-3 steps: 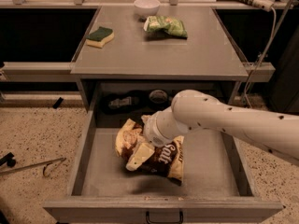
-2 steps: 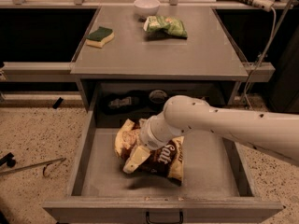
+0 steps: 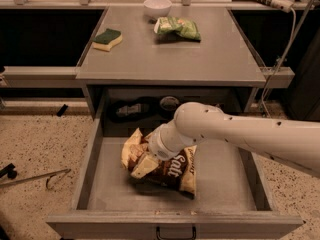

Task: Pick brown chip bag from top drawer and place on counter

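Now, step in hand: we judge that we are taking hold of the brown chip bag down in the top drawer; it is not yet lifted.
Gripper: the gripper sits at the centre of the frame, low in the drawer and against the left end of the bag. The wrist covers it, so we cannot tell whether it is spread or pinching the bag.
Bag: it lies crumpled on the drawer floor, a little left of the middle, with its "Salt" lettering facing up.
Doing it well: we would want a firm hold on a thick fold, not on a loose corner. Then we would lift straight up until the bag is above the drawer walls, before swinging toward the top of the frame.
Counter: the counter fills the upper half of the frame, and its front strip is bare, so that looks like the easy landing place.
Already up there: a green chip bag, a sponge and a bowl, all toward the back.
In the way: the counter's front edge overhangs the back of the drawer, so a slack bag could catch there.
Arm: our arm comes in from the right, across the drawer's right side.
Also near: dark clutter sits in the shadow behind the bag.
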Robot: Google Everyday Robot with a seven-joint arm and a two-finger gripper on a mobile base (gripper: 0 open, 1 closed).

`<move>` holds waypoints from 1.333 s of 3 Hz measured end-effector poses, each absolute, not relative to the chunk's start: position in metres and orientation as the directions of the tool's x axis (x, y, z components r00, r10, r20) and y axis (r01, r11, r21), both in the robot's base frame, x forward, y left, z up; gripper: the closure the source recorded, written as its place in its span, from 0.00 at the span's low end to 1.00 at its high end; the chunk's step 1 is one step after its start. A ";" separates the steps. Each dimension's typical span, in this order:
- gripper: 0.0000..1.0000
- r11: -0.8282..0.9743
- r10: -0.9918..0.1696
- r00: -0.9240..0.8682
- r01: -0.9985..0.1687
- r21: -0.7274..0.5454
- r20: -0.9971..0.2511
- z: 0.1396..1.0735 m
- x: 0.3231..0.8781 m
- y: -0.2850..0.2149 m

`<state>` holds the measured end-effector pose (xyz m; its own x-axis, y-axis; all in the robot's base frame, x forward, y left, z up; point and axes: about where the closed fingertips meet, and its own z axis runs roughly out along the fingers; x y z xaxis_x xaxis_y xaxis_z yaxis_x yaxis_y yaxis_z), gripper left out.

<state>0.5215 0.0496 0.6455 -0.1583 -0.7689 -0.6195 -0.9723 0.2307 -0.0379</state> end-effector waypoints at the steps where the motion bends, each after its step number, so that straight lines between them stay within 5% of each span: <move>1: 0.65 0.231 -0.769 -0.158 -0.972 -0.038 -0.619 0.646 0.522 0.050; 2: 0.88 0.250 -0.751 -0.189 -0.968 -0.007 -0.632 0.673 0.525 0.043; 3: 1.00 0.259 -0.744 -0.204 -0.966 0.006 -0.636 0.731 0.538 0.034; 4: 1.00 0.224 -0.768 -0.168 -0.975 -0.014 -0.618 0.787 0.552 0.042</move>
<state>0.5517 0.0420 0.7871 -0.1677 -0.7682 -0.6179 -0.9745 0.2240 -0.0139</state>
